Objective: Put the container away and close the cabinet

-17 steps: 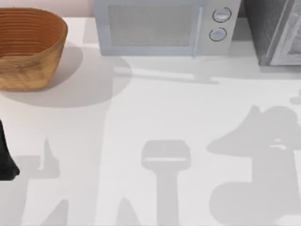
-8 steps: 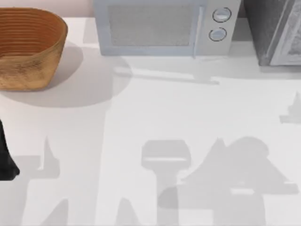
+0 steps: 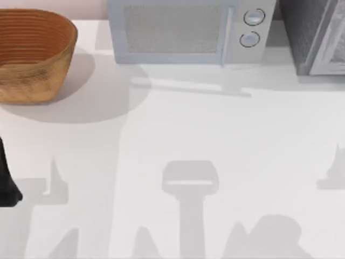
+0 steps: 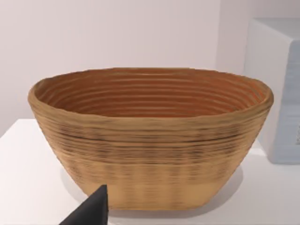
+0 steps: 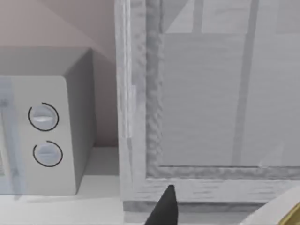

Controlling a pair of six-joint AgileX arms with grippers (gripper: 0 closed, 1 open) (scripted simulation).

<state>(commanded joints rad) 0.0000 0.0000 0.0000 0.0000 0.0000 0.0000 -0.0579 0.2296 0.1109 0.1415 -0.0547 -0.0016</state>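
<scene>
**Right arm faces the cabinet, left arm waits by the basket**

Here the right gripper (image 5: 165, 208) looks straight at the cabinet (image 5: 206, 108), which stands at the far right of the table (image 3: 178, 129), beside the microwave (image 3: 186, 31). A pale rounded edge with a yellow spot in the corner of the right wrist view may be the container, but I cannot tell, so its place is uncertain, and so is the state of these jaws. Probably the arm lines up with the cabinet opening. The left arm (image 3: 7, 181) is parked at the left edge, its wrist view facing the woven basket (image 4: 150, 136); its jaws also cannot be judged.
</scene>
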